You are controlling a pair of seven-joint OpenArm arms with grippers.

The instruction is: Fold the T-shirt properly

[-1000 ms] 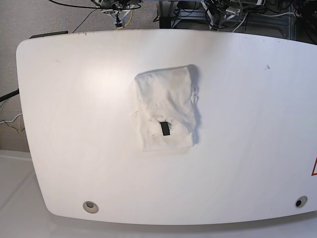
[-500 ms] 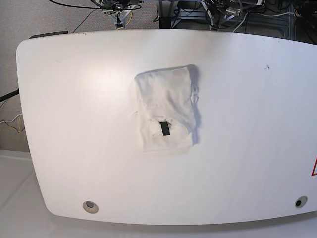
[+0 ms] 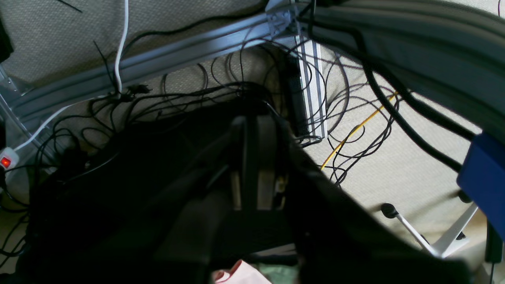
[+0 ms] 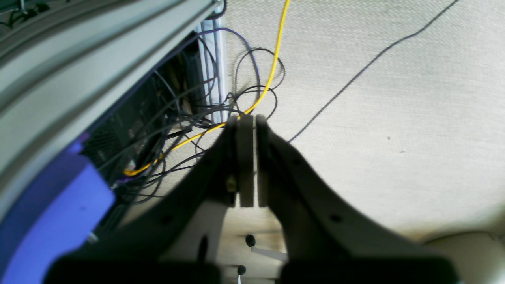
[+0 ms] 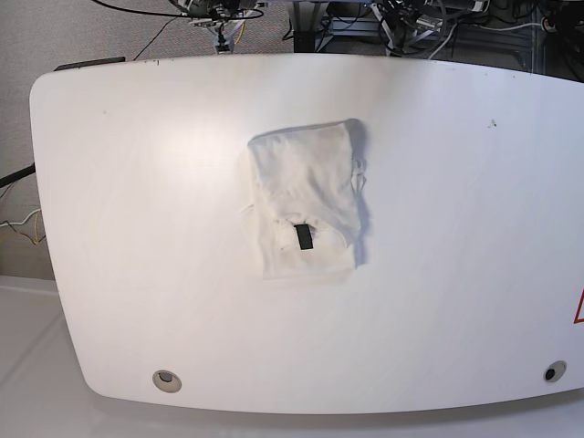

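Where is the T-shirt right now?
In the base view, the T-shirt lies folded into a compact bundle near the middle of the white table, its small black tag facing up, no gripper near it.

Your right gripper (image 4: 247, 161) has two dark, matte fingers (image 4: 300, 189) tapering to flat grey pads (image 4: 245, 157), with small round holes along each. Your left gripper (image 3: 252, 165) looks black, shadowed, with pale pads (image 3: 268, 157).
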